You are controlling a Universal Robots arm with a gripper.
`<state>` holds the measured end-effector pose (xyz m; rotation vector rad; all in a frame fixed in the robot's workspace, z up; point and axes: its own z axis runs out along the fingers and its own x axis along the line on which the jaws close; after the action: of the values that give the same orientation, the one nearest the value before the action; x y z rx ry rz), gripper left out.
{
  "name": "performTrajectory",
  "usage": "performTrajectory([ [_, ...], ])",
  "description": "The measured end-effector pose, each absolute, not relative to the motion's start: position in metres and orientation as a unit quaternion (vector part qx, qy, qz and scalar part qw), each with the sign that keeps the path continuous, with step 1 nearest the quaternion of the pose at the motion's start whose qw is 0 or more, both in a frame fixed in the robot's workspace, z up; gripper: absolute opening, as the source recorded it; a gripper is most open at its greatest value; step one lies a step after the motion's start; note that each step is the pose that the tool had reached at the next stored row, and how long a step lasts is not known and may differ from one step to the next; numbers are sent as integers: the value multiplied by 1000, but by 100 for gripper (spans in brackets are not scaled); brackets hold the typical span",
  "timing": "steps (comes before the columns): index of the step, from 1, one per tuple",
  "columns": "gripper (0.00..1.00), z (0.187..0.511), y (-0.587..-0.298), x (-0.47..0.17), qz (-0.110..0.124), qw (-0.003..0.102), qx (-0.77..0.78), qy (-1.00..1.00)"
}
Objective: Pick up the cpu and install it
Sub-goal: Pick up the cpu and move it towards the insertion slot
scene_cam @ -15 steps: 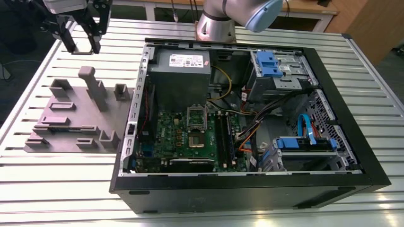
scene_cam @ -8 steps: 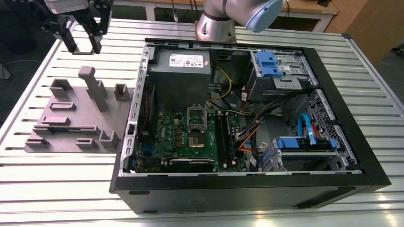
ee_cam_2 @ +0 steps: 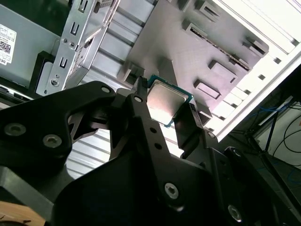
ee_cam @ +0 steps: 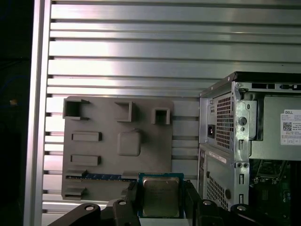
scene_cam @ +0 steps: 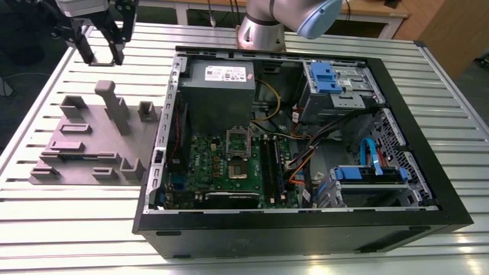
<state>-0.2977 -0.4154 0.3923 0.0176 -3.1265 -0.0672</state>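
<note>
In both wrist views the cpu, a small square chip with a shiny grey metal top, sits clamped edge to edge between two black fingers. My gripper is shut on it. In the exterior view the gripper hangs in the air at the far left, above and beyond the mauve-grey tray and well off from the open computer case. The metal socket lies on the green motherboard inside the case, with its frame flipped up just behind it.
The grey power supply fills the case's back corner on the exterior view's left, by the arm's base. Blue drive cages and loose cables crowd the case's right half. The tray with raised blocks lies on the slatted metal table.
</note>
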Motion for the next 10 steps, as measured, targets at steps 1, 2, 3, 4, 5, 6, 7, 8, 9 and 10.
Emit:
performTrajectory([
  [1, 47, 392, -415, -297, -21, 7, 6, -1000],
  [2, 47, 392, -415, -297, -21, 7, 6, -1000],
  [3, 47, 392, -415, -297, -21, 7, 6, -1000],
  [4, 47, 392, -415, -297, -21, 7, 6, -1000],
  [5, 47, 392, -415, -297, -21, 7, 6, -1000],
  [6, 47, 392, -415, -297, -21, 7, 6, -1000],
  [7, 47, 392, -415, -297, -21, 7, 6, -1000],
  [8, 47, 392, -415, -296, -21, 7, 6, -1000],
  [9, 47, 392, -415, -295, -22, 7, 6, -1000],
  [10, 47, 392, -415, -294, -21, 7, 6, -1000],
])
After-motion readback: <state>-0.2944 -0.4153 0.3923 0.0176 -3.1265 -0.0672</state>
